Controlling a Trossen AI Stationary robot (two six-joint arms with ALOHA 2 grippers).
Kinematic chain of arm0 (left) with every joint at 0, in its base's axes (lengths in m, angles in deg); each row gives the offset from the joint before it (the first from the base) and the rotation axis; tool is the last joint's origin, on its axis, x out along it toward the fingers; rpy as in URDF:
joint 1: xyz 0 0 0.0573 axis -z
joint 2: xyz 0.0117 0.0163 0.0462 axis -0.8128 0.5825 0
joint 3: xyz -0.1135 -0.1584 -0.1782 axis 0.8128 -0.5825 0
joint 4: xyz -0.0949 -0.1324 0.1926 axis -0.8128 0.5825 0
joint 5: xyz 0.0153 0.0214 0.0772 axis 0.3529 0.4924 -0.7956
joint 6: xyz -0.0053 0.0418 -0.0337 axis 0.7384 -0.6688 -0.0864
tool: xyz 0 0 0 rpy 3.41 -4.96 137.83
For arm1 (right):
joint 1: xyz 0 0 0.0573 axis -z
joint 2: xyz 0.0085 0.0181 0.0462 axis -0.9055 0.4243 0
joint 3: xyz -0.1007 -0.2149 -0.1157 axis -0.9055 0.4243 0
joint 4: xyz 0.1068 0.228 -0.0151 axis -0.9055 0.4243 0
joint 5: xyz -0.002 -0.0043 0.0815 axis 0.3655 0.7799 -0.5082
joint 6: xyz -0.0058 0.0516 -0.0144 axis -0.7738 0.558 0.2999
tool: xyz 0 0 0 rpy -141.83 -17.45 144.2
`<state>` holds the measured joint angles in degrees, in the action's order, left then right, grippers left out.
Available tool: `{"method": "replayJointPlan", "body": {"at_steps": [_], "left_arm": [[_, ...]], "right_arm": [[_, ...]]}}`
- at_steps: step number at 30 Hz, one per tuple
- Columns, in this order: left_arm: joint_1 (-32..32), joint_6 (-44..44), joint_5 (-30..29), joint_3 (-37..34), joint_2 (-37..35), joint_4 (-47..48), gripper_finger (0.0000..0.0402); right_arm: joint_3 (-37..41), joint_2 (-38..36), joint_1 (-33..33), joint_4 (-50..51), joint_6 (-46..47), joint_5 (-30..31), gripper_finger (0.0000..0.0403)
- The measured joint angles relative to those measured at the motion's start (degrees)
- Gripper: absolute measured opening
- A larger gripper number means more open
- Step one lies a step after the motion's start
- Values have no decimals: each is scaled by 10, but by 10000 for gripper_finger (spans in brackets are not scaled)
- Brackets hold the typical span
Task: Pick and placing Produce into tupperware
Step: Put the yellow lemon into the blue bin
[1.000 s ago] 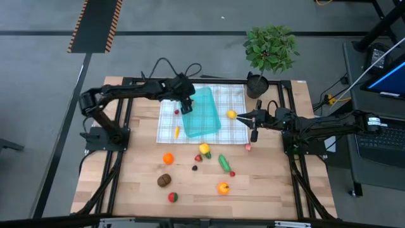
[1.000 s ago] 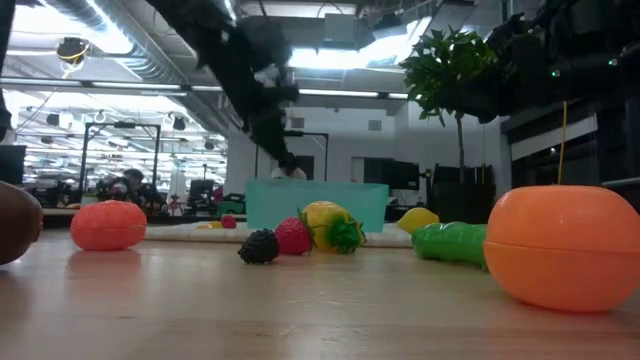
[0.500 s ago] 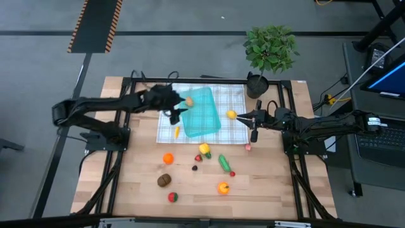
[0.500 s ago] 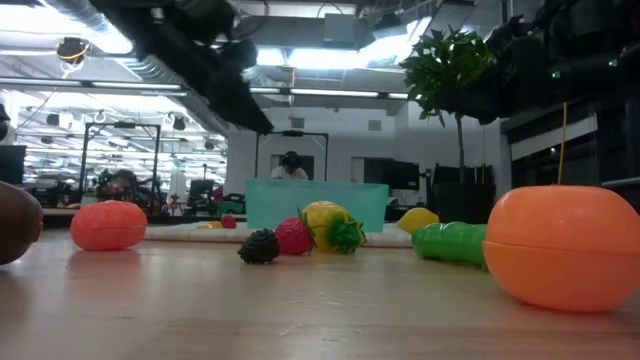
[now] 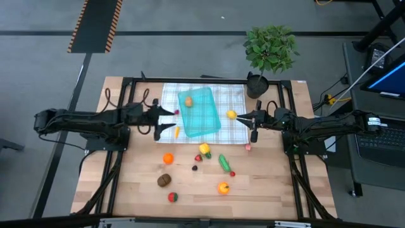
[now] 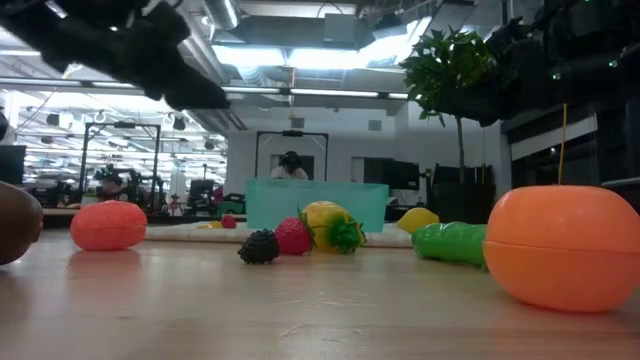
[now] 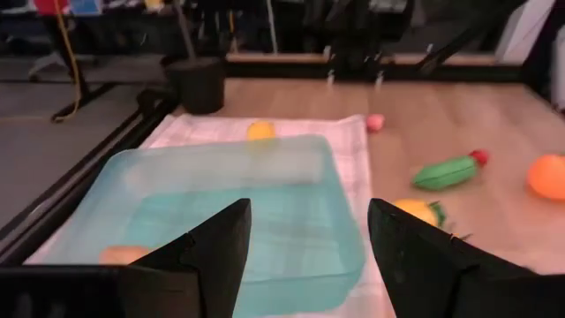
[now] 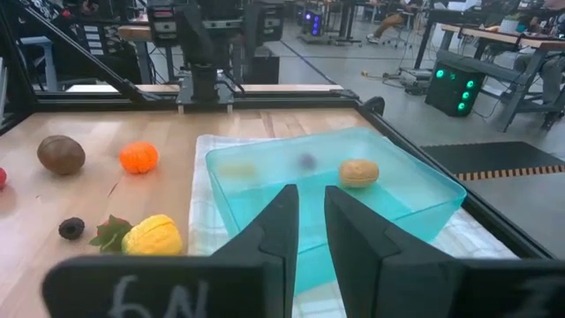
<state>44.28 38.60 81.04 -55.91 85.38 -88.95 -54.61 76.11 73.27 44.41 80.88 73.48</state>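
The teal tupperware [image 5: 201,114] stands on the checked cloth, and a brown potato [image 5: 188,101] lies in its far left corner. My left gripper [image 5: 168,120] hovers open just left of the tupperware [image 7: 238,203], pointing at it almost level, with nothing between its fingers. On the other side my right gripper [image 5: 241,117] is slightly open, beside a yellow lemon [image 5: 231,114] on the cloth. The remaining produce lies on the wood nearer the front: an orange [image 5: 168,158], a kiwi [image 5: 164,180], a cucumber [image 5: 224,162] and another orange [image 5: 223,187].
A potted plant [image 5: 269,50] stands at the table's far right corner. A carrot [image 5: 177,132] and a red berry [image 5: 176,112] lie at the cloth's left edge, close under my left gripper. A small pink piece [image 5: 248,147] lies near the cloth's front right corner.
My left gripper has drawn back from above the tupperware toward the table's left edge and tipped from pointing down to nearly level. It has stayed open. The potato, hidden under the gripper before, now shows lying in the tupperware.
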Motion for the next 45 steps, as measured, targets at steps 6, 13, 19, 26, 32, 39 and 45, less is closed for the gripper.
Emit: {"method": "replayJointPlan", "body": {"at_steps": [6, 13, 19, 26, 32, 39, 45], "left_arm": [[25, 21, -2, -37, -57, -5, 221], [46, 32, -75, -74, -114, -3, 221], [56, 32, -77, -90, -145, -3, 221], [56, 32, -77, -94, -150, -2, 221], [56, 33, -78, -94, -150, -1, 221], [56, 30, -78, -94, -150, 3, 221], [56, 29, -78, -94, -150, 3, 221]], "right_arm": [[0, 0, 0, 0, 13, 0, 111], [0, 0, 0, 4, 60, 0, 216], [-9, 0, 0, 30, 58, 1, 256], [-132, 29, 3, 269, 26, 37, 249], [-217, 89, 20, 398, 3, 42, 249], [-299, 185, 45, 485, -37, 42, 249], [-363, 272, 65, 529, -65, 41, 249]]}}
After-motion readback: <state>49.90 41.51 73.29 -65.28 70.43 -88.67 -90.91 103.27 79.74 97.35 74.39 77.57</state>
